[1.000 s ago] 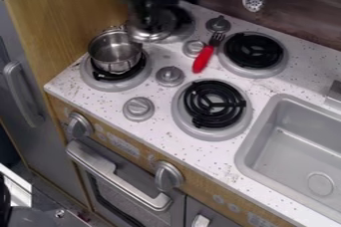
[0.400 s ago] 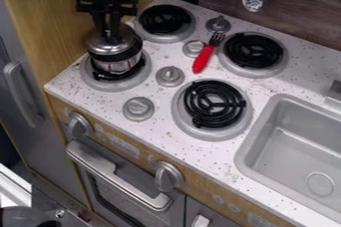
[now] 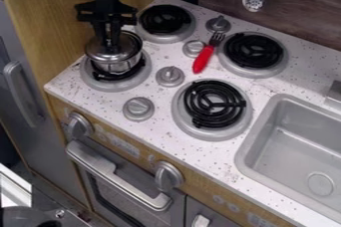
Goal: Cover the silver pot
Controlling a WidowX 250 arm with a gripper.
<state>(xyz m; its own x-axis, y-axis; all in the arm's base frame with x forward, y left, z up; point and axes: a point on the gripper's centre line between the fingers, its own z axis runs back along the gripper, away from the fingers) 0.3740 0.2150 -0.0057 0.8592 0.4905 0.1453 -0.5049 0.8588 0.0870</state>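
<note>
- Pot (image 3: pixel 116 66): sits on burner (image 3: pixel 135 81) (coil partly hidden beneath pot).
- Lid (image 3: pixel 122 52): off-centre at pot's mouth, part of pot's inside exposed.
- Gripper (image 3: pixel 110 46): above pot, clamped on lid; contact hard to make out.
- Arm: above pot, cut off by top edge.

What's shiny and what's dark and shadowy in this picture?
In the camera view, light glints off the lid, the pot and the oven handle; the oven door under that handle looks shadowy, and the black gripper shows little detail.
</note>
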